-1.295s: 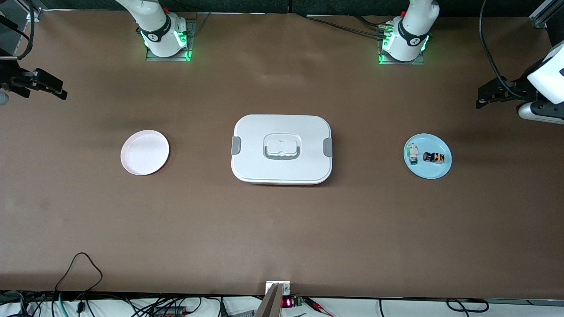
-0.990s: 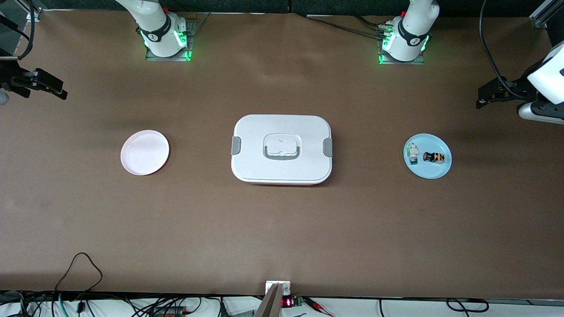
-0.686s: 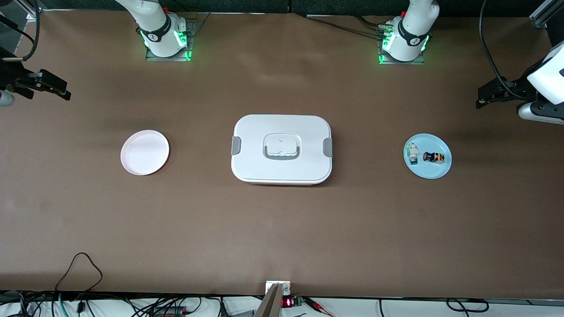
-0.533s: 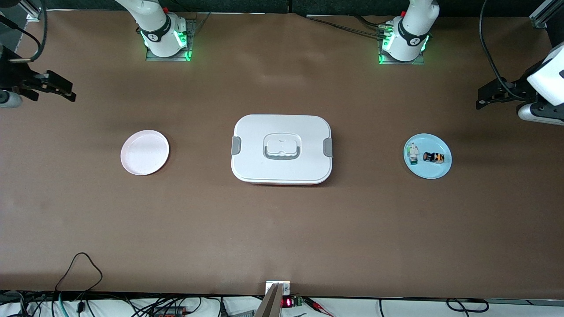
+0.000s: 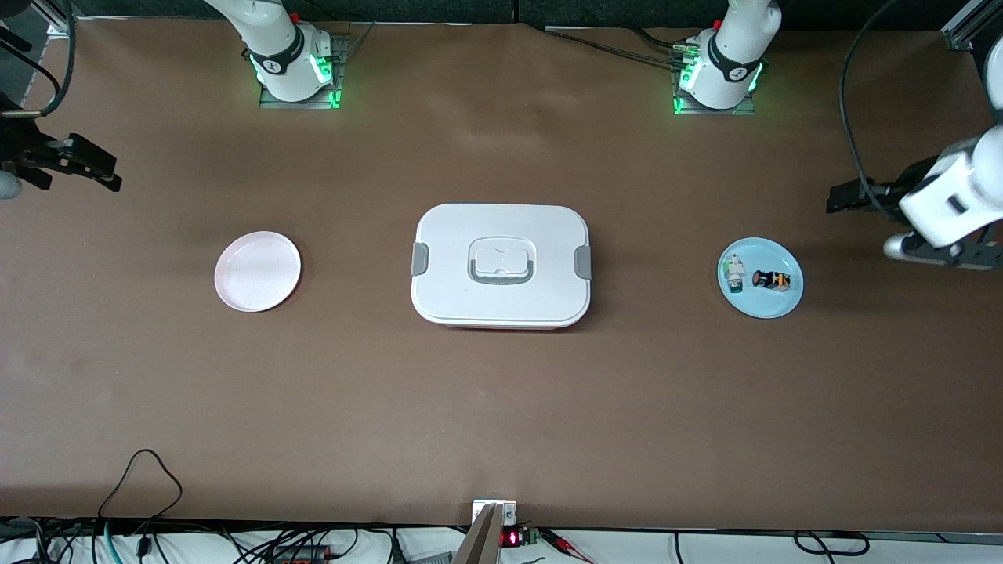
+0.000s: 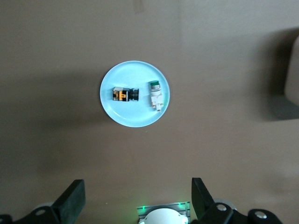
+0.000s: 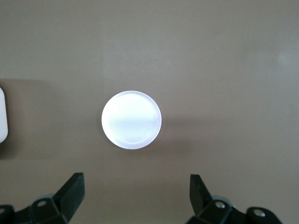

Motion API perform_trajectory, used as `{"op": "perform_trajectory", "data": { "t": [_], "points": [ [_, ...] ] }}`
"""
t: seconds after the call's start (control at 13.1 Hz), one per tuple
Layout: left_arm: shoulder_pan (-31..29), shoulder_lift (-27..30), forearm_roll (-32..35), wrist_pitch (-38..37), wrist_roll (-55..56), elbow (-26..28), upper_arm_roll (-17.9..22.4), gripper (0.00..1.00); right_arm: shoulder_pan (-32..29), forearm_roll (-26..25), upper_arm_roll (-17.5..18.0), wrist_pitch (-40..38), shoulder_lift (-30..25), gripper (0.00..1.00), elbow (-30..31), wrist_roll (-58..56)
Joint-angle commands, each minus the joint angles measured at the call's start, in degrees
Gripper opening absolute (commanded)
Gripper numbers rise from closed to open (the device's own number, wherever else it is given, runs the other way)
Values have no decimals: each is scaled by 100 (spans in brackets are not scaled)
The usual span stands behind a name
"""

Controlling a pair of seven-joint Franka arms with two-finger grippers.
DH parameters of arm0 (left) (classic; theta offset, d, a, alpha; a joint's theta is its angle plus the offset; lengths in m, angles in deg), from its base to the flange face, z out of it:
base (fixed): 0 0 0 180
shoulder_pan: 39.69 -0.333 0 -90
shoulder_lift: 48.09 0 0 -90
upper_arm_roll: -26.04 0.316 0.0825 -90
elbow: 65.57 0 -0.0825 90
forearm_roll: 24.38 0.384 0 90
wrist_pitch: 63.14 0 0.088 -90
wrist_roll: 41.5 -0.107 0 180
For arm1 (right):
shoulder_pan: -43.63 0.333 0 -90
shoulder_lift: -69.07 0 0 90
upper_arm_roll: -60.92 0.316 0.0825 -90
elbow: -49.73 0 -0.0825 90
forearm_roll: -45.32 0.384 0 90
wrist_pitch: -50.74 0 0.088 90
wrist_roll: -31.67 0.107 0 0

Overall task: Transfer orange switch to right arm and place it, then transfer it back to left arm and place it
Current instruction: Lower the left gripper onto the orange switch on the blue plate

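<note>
The orange switch (image 5: 771, 279) (image 6: 125, 94), a small black part with orange markings, lies on a light blue plate (image 5: 764, 307) (image 6: 135, 119) toward the left arm's end of the table. The white lidded box (image 5: 501, 227) stands in the middle of the table. My left gripper (image 5: 848, 197) (image 6: 138, 196) hangs open and empty over the table beside the blue plate. My right gripper (image 5: 98, 168) (image 7: 137, 191) is open and empty too, up over the right arm's end of the table, with the pale pink plate (image 5: 257, 271) (image 7: 131, 119) below it.
A small white-and-green part (image 5: 734, 273) (image 6: 155, 95) lies beside the switch on the blue plate. The pink plate holds nothing. Both arm bases (image 5: 291, 70) (image 5: 717, 74) stand at the table's back edge. Cables (image 5: 141, 486) hang along the front edge.
The left arm has swung its gripper closer to the blue plate. The right gripper drifted slightly in and back. Both stayed open; the switch, plates and box have not moved.
</note>
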Motion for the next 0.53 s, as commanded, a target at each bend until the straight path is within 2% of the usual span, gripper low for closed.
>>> {"op": "perform_trajectory", "data": {
  "t": [0.0, 0.3, 0.46],
  "points": [
    [-24, -107, 204, 306, -114, 153, -73, 100, -7, -46, 27, -142, 16, 100, -266, -13],
    [-42, -107, 204, 1203, -114, 952, -82, 100, 212, 24, 71, -529, 77, 100, -293, 4],
    [-42, -72, 204, 1747, -123, 1409, -82, 100, 239, 6, 71, -992, -19, 100, -572, -13]
  ]
}}
